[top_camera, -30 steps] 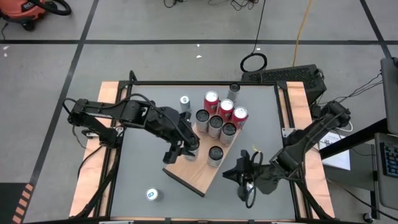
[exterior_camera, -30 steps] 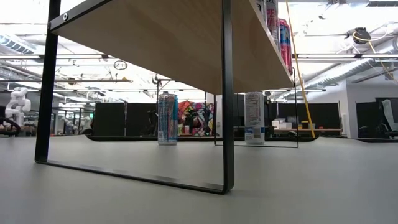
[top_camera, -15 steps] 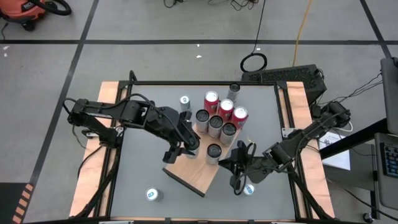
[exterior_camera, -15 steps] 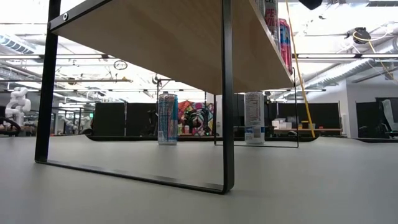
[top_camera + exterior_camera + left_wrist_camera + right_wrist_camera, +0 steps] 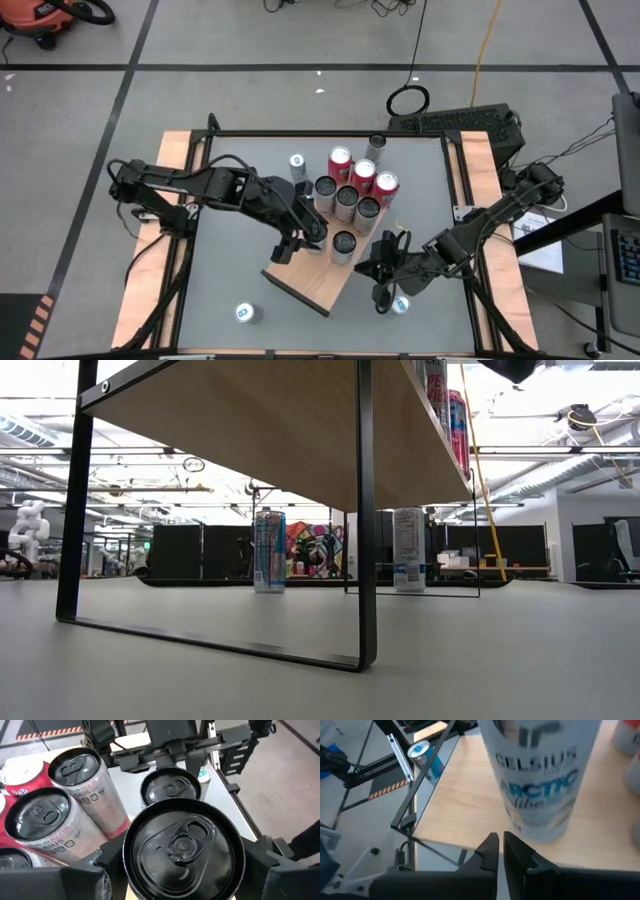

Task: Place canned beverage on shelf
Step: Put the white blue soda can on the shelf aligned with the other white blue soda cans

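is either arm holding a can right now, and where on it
The left gripper holds a black-topped can by its sides, just below the rim, over the shelf. The right gripper is shut and empty.

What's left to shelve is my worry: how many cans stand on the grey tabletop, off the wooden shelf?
4: blue-topped can and grey can beyond the shelf's far end; third can at the front left; fourth can front right, partly hidden.

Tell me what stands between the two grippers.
One upright Celsius can stands on the shelf between the left gripper, which holds another can, and the right gripper; the high view shows it.
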Motion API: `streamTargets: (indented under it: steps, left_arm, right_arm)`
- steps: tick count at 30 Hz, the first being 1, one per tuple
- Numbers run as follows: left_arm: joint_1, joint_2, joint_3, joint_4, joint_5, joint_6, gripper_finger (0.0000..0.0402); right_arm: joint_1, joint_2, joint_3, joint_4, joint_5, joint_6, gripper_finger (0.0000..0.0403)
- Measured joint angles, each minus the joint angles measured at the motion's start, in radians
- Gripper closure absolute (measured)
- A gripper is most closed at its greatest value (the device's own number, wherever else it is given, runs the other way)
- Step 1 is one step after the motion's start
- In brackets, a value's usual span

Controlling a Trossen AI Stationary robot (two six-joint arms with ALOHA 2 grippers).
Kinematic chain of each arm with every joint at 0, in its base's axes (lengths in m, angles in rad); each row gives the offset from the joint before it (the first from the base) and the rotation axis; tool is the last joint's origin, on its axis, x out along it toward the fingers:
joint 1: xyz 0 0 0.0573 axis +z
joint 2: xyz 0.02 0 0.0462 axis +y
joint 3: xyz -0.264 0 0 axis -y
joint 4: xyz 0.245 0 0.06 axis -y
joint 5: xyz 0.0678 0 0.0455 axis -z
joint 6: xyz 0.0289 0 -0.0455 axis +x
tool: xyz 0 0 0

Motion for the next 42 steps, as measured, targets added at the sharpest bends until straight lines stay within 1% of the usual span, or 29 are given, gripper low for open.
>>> streamTargets:
  steps: [4, 6, 9, 19, 21, 26, 30, 36, 42]
  left_arm:
    - [0.000, -0.001, -0.018, 0.021, -0.003, 0.000, 0.0152]
    - [0.000, 0.000, -0.031, 0.015, -0.021, 0.006, 0.0152]
    - [0.001, 0.000, -0.054, 0.051, -0.027, 0.012, 0.0152]
    - [0.004, 0.000, -0.117, 0.126, -0.024, 0.033, 0.0152]
    - [0.005, 0.000, -0.129, 0.142, -0.023, 0.034, 0.0152]
    - [0.006, 0.000, -0.161, 0.206, -0.024, 0.035, 0.0152]
    - [0.006, 0.000, -0.163, 0.204, -0.023, 0.035, 0.0152]
    - [0.007, 0.000, -0.163, 0.204, -0.023, 0.037, 0.0152]
    - [0.007, 0.022, -0.163, 0.197, -0.019, 0.051, 0.0152]
  right_arm:
    - [-0.001, -0.002, 0.000, -0.045, -0.006, 0.043, 0.0403]
    - [-0.008, -0.001, 0.000, -0.068, -0.001, 0.046, 0.0403]
    - [-0.022, -0.001, 0.000, -0.101, 0.023, 0.051, 0.0403]
    - [-0.040, -0.001, 0.000, -0.124, 0.017, 0.059, 0.0403]
    - [-0.040, -0.001, 0.000, -0.130, 0.013, 0.056, 0.0403]
    - [-0.040, -0.003, 0.000, -0.148, -0.039, 0.072, 0.0403]
    - [-0.040, -0.005, 0.029, -0.210, -0.037, 0.101, 0.0403]
    - [-0.040, -0.005, 0.078, -0.313, -0.036, 0.100, 0.0403]
    - [-0.040, -0.005, 0.090, -0.333, -0.036, 0.094, 0.0403]
